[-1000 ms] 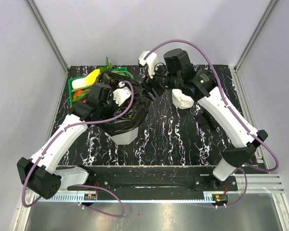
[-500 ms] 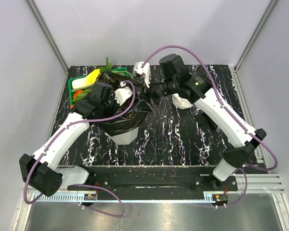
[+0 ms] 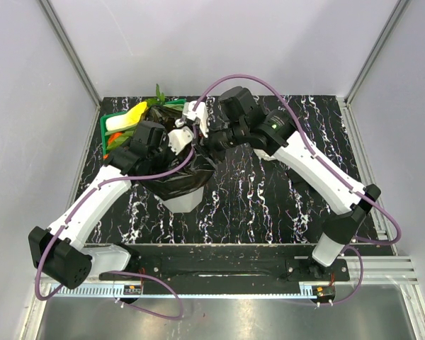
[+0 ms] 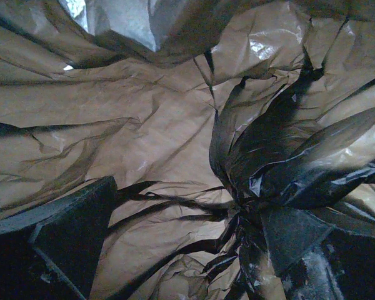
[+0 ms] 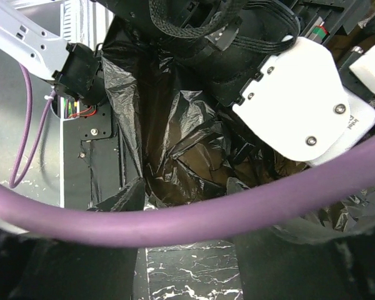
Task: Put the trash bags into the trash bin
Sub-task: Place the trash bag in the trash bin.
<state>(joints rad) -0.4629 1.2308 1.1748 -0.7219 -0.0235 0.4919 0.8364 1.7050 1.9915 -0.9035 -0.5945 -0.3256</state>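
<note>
We see the trash bag [image 3: 190, 177], thin glossy black film, crumpled and draped over the top of the trash bin [image 3: 182, 203], its folds hanging down the sides. Only the bin's narrow white lower part shows beneath, upright on the surface [image 3: 269, 202], left of centre. Inside, the film looks brownish where light comes through, creased, with pleats gathered low and to the right.

- The top camera hangs above and behind the arm bases [image 3: 106, 258], looking down; the whole marbled table [image 3: 269, 205] fits in frame.
- The left wrist camera sits inside the black trash bag [image 4: 144, 150], film pressed close all round.
- The right wrist camera looks down close into that bag's mouth, the left arm [image 5: 294, 100] at upper right.
- All three share the bag.
</note>
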